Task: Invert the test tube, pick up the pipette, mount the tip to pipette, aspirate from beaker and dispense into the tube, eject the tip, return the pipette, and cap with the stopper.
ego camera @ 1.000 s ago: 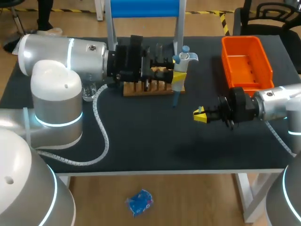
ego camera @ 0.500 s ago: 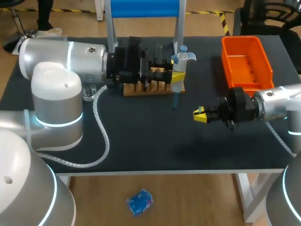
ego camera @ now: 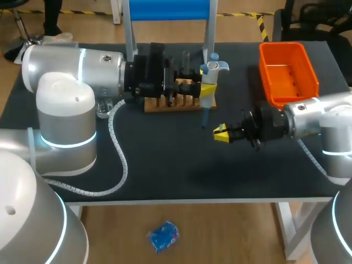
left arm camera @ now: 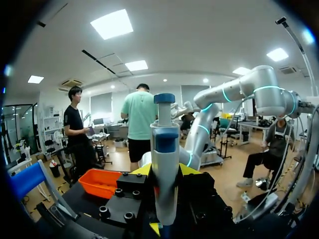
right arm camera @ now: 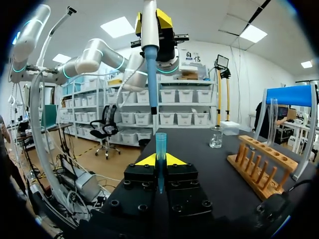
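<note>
Here the left hand [ego camera: 204, 89] clenches the pipette [ego camera: 213, 69] upright (beside the wooden rack [ego camera: 175, 105]); the right hand [ego camera: 221, 132] grips a tip [right arm camera: 160, 144].

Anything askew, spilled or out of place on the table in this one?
Nothing stands out. The pipette stands upright in the left gripper, the tip upright in the right gripper. The rack sits level, and the tube and beaker are upright, with no spill seen.

Orange bin [ego camera: 287, 74] at bench [ego camera: 165, 162] far right; wooden rack [ego camera: 179, 106] mid-back, beneath blue-topped metal frame [ego camera: 168, 9].
</note>
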{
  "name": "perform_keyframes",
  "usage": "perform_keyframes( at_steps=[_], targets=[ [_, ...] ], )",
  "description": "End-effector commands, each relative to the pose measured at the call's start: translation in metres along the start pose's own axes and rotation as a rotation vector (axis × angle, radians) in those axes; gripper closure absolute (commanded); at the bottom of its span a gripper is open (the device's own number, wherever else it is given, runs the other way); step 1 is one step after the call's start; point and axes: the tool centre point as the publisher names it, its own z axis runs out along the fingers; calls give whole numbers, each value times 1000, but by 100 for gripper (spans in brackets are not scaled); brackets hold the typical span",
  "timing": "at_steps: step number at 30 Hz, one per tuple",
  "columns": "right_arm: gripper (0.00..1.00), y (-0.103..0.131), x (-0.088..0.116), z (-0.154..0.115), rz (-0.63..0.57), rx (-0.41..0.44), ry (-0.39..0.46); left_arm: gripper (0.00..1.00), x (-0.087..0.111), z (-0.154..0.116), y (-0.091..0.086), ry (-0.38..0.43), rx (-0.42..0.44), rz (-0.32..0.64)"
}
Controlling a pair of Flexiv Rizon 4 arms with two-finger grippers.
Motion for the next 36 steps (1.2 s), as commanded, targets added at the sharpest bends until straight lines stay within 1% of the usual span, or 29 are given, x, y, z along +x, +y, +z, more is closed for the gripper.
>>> perform_keyframes(
  at_steps=[1, 17, 19, 23, 25, 36],
  targets=[
    [100, -2, -7, 15, -8, -15, 9, 100, 0, 0, 0, -2, 1, 1],
    [100, -2, -7, 15, -8, -15, 9, 100, 0, 0, 0, -2, 1, 1],
    [100, -4, -6, 21, -34, -8, 3, 100, 0, 0, 0, -2, 1, 1],
    [100, -7, -4, 30, -71, -45, 5, 100, 0, 0, 0, -2, 1, 1],
    [100, -8, -4, 33, -83, -40, 4, 100, 0, 0, 0, -2, 1, 1],
    [100, 0, -5, 42, -114, -36, 23, 100, 0, 0, 0, -2, 1, 1]
  ],
)
